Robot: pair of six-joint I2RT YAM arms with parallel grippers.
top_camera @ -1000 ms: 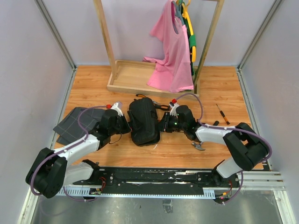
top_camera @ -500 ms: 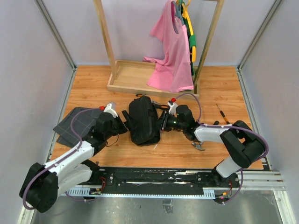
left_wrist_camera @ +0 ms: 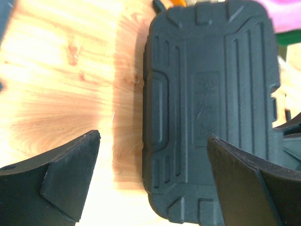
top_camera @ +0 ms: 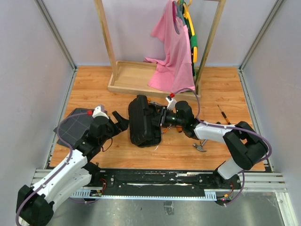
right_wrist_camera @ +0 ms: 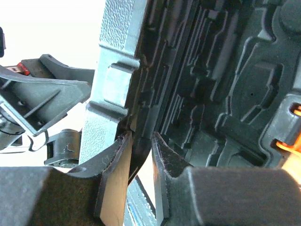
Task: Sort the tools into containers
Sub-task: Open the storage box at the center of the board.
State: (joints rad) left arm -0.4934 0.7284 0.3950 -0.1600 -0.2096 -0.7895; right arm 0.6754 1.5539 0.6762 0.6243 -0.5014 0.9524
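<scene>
Wooden worktop spans the cell; at its left lies a dark grid-patterned fabric; just right of it the left gripper hangs with fingers spread wide, holding nothing, just beside the black tool case; that case sits mid-worktop, partly opened, moulded slots showing; the right gripper pushes against the inside of its lid; farther right lie a claw hammer and, well apart, a screwdriver.
</scene>
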